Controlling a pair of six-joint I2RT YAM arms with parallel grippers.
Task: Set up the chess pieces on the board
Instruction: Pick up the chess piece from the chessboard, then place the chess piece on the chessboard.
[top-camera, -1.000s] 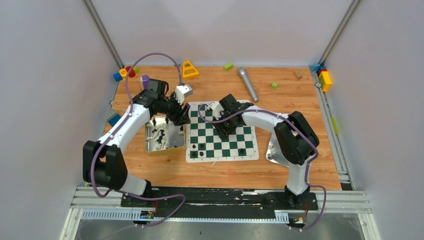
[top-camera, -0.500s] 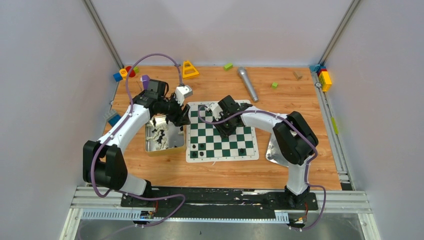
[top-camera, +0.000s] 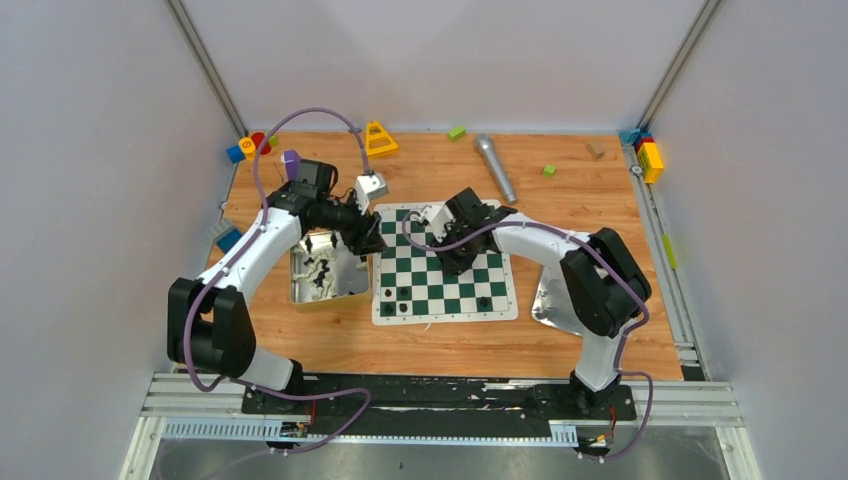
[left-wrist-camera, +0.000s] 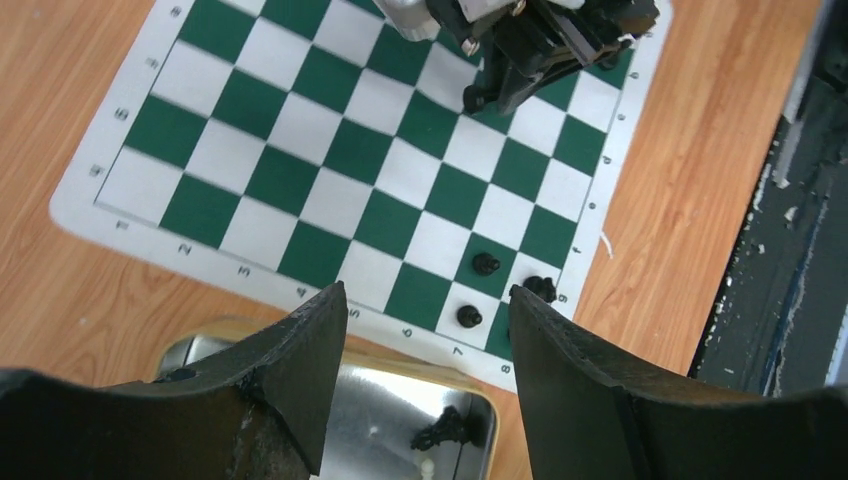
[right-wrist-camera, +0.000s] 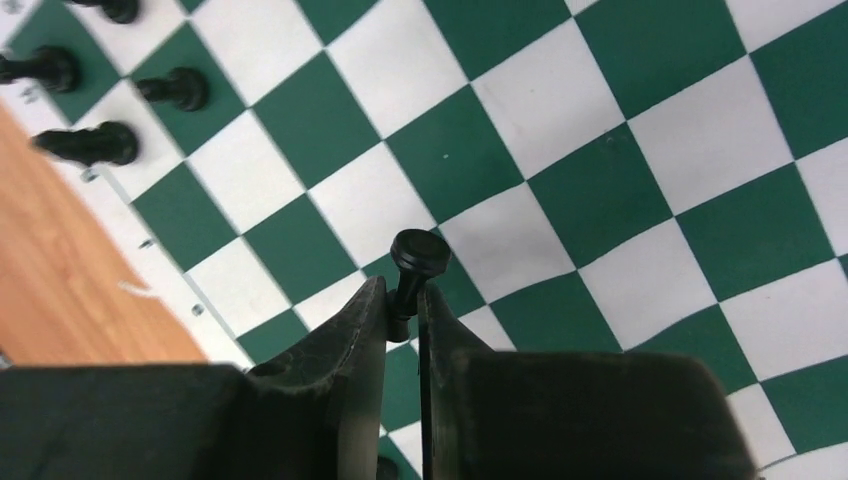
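The right claw (right-wrist-camera: 403, 318) is clamped on a black pawn (right-wrist-camera: 418, 252). Both fingers pinch the stem, and the round base pokes out just past the tips. Below it lies the board (right-wrist-camera: 620, 130), its green and white squares filling the wrist view. The pawn sits over the boundary of a white and a green square near the mat's middle. Whether its base touches the mat is hard to tell from this angle.

A little way off, towards the board's corner, four more black pieces (right-wrist-camera: 175, 88) stand in a tight group.

From above, the right arm reaches in from the right side and hangs over the middle of the board.

Over to the left claw (left-wrist-camera: 425, 300). Its jaws stand wide apart with nothing between them. It hovers above the line where the board's left border meets the metal tray (top-camera: 325, 303). Through the gap its camera picks out the black corner group on the board.

The tray lies just beside the board's left edge. Inside it is a jumble of loose black and white pieces (top-camera: 320, 272).

Further out, one black piece (top-camera: 484, 301) stands alone on the board's near row. A second shiny tray (top-camera: 548, 300) peeks out beneath the right arm's elbow. On the wooden table (top-camera: 600, 190) beyond the board lie a grey microphone (top-camera: 495, 168) and scattered toy blocks (top-camera: 379, 138).
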